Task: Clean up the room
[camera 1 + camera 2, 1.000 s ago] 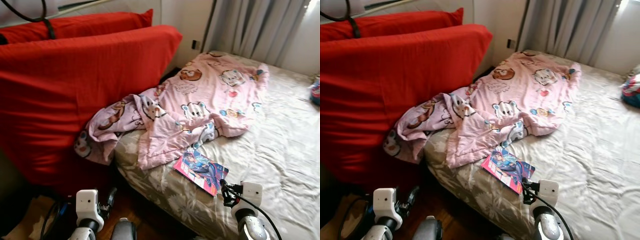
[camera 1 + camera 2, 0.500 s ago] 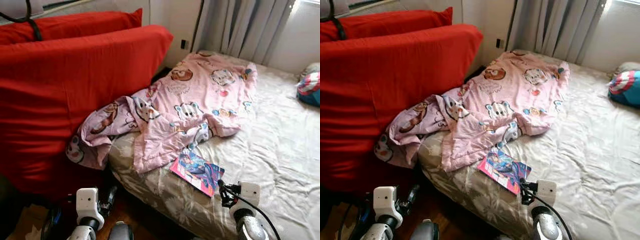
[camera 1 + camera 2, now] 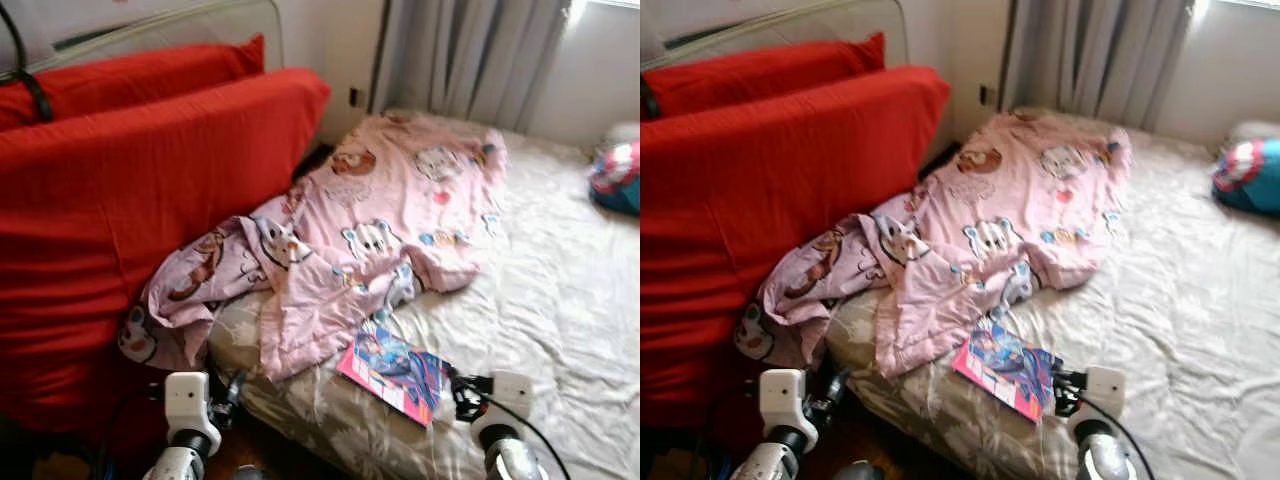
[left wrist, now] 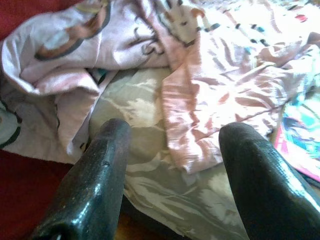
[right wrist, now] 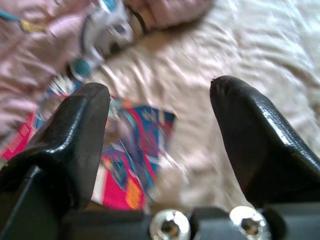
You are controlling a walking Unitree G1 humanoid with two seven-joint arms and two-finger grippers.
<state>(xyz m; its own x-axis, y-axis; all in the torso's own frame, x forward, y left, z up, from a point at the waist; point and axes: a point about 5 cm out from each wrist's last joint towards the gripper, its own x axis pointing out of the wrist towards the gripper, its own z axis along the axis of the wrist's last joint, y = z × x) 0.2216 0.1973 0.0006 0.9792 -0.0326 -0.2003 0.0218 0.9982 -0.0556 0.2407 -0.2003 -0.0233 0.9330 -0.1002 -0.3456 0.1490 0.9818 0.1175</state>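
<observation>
- Head cam has tipped up and shifted vs 1 s ago; bed (image 3: pixel 560 270) items lie as before.
- Comic book (image 3: pixel 392 368) lower centre of frame, just beside pink blanket (image 3: pixel 390 220) edge.
- Right pincer (image 5: pixel 157 150) wide, empty, now nearer the book; likely first pickup.
- Left pincer (image 4: pixel 172 165) wide, empty, at bed corner.

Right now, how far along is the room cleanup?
Nothing looks done yet. The pink blanket lies crumpled, spilling off the bed against the red cushions. The book lies near the bed's edge. In hand: the open right gripper points at the book, empty; the left gripper is open near the blanket. Left: everything.
</observation>
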